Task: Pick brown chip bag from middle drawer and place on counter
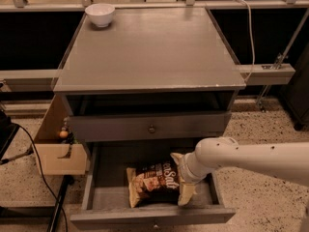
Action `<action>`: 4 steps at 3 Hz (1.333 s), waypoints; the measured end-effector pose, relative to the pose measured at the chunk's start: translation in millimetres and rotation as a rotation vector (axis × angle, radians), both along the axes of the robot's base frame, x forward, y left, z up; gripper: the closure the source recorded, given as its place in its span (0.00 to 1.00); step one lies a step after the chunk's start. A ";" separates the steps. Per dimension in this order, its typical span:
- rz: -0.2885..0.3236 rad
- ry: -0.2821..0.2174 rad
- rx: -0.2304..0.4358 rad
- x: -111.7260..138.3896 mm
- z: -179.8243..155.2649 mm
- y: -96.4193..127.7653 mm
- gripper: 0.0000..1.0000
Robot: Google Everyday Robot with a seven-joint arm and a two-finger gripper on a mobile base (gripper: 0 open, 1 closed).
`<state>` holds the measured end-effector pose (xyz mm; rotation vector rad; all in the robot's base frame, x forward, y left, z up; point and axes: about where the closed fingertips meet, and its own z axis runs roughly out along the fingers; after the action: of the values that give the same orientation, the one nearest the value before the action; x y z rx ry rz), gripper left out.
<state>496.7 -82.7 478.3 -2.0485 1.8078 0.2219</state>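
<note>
Where arm [244,156] slants into middle drawer [105,198], pincer [182,177] meets brown chip bag [153,180]; grip unclear.

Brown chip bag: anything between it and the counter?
The closed upper drawer's front. The brown chip bag lies in the open middle drawer, gripper at its right end. A white bowl sits far left on the counter.

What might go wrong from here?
The claw sits at the right end of the crinkly brown chip bag in the open grey bottom drawer; an off-centre hold may slip. Lifting, bag or white arm may catch the closed grey drawer front above. A white bowl stands at the back left of the flat grey counter; the bag could knock it.
</note>
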 end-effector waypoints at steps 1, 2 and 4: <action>0.008 0.000 0.018 2.0 -15.4 3.6 0.00; 0.011 0.005 0.034 9.4 -26.7 10.5 0.00; 0.038 0.016 0.046 26.2 -48.5 33.0 0.00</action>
<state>522.9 -49.7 429.9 -2.0558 1.7580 0.2887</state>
